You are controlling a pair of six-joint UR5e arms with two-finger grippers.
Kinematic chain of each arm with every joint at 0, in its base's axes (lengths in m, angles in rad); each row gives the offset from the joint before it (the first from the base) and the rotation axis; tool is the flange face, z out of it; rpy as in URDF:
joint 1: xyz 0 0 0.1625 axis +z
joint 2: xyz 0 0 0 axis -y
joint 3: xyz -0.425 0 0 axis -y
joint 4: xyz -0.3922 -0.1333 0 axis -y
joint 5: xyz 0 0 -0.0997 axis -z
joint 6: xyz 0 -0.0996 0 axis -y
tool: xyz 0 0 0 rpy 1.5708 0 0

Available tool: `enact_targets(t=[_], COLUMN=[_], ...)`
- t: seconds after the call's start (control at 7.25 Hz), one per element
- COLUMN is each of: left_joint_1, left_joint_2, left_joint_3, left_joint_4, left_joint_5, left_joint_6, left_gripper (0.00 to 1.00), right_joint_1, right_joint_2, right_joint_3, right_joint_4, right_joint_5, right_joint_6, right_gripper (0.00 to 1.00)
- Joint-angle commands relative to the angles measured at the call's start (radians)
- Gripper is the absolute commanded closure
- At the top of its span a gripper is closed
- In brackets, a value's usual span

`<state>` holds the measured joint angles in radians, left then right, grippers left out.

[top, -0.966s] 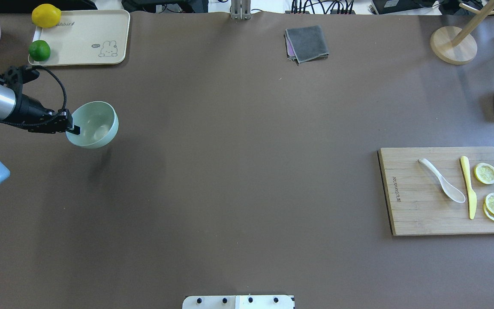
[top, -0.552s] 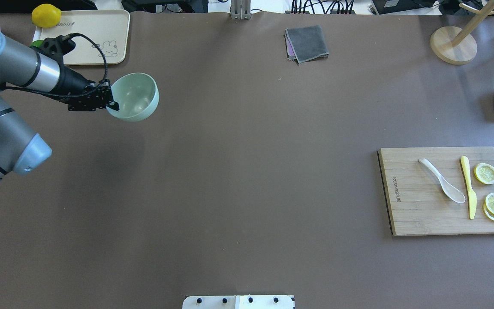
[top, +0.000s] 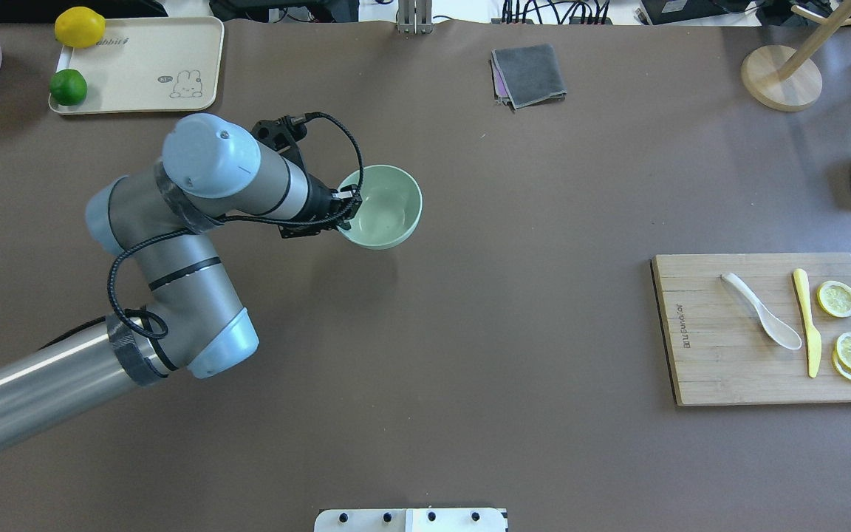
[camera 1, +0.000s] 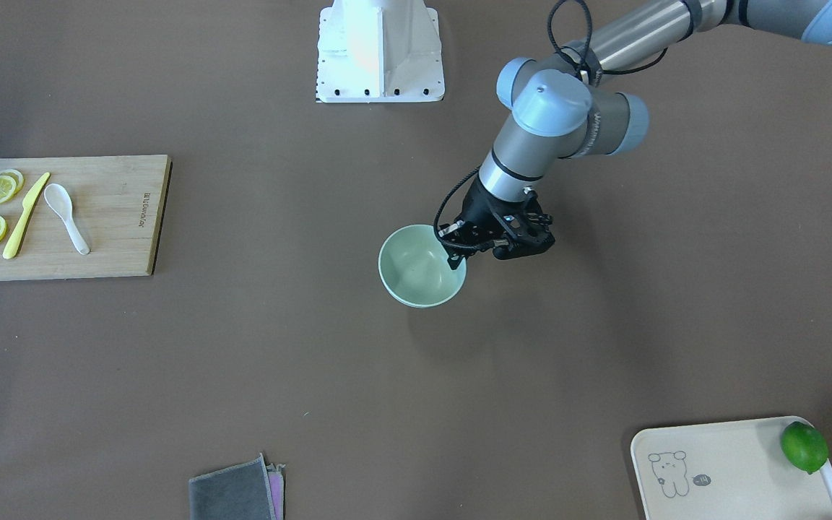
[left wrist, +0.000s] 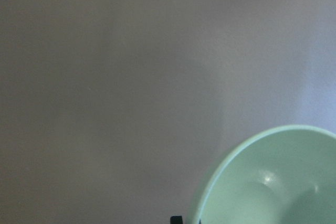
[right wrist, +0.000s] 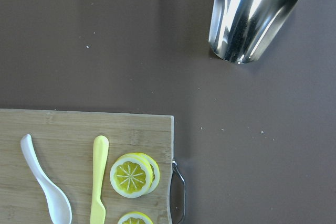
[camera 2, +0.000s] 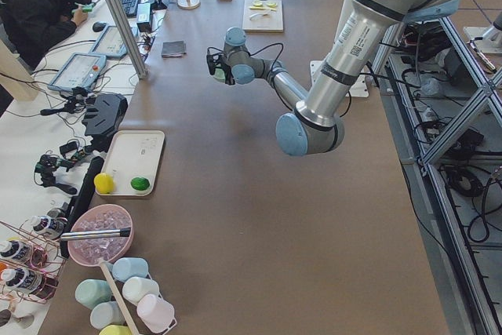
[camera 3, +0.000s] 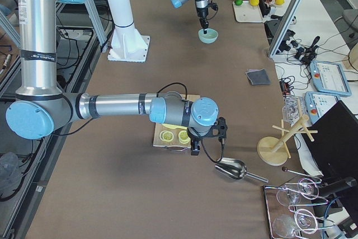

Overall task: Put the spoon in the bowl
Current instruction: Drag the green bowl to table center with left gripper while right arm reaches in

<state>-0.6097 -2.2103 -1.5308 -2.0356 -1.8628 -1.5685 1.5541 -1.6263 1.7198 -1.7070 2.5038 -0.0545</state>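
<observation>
Overhead exterior, smooth round mint bowl [top: 388, 207], glossy white spoon [top: 759, 311]

The left arm [top: 34, 384] comes in from behind its hand, the wrist [top: 211, 159] joints stacked in a crook above it. A cable [top: 351, 151] loops over the back of the left gripper [top: 346, 214], which points down. Its two fingers are pinched on the rim of the bowl [top: 388, 207], one inside the wall and one outside, on the side nearest the wrist. The right arm [camera 3: 112, 107] lies stretched out level, bent at its end so that the right gripper [camera 3: 193, 148] hangs straight down; whether its fingers are apart cannot be told
</observation>
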Motion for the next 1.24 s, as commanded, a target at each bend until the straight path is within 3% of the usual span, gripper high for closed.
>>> enact_targets(t=[0.0, 0.28, 0.41, 0.55, 0.69, 0.83, 1.1], left_joint_1=[0.036, 0.036, 0.041, 0.059, 0.062, 0.062, 0.035], left_joint_2=[-0.035, -0.029, -0.028, -0.031, -0.037, -0.037, -0.029], left_joint_3=[0.035, 0.043, 0.044, 0.044, 0.035, 0.026, -0.082], left_joint_4=[0.009, 0.009, 0.009, 0.015, 0.046, 0.052, 0.134], left_joint_5=[0.044, 0.047, 0.068, 0.094, 0.118, 0.119, 0.108], left_joint_6=[-0.013, -0.008, -0.005, -0.005, -0.004, -0.004, 0.071], left_gripper=[1.00, 1.00, 1.00, 0.57, 0.22, 0.02, 0.02], right_joint_1=[-0.152, -0.332, -0.400, -0.429, -0.443, -0.475, -0.560], right_joint_2=[0.008, 0.006, 0.006, 0.006, 0.006, 0.009, 0.031], right_joint_3=[0.061, 0.063, 0.063, 0.063, 0.064, 0.063, 0.064], right_joint_4=[0.146, 0.419, 0.469, 0.478, 0.478, 0.478, 0.480], right_joint_5=[-0.008, -0.071, -0.094, -0.098, -0.099, -0.114, -0.204], right_joint_6=[0.216, 0.471, 0.499, 0.499, 0.499, 0.499, 0.498], right_gripper=[0.00, 0.00, 0.00, 0.00, 0.00, 0.00, 0.00])
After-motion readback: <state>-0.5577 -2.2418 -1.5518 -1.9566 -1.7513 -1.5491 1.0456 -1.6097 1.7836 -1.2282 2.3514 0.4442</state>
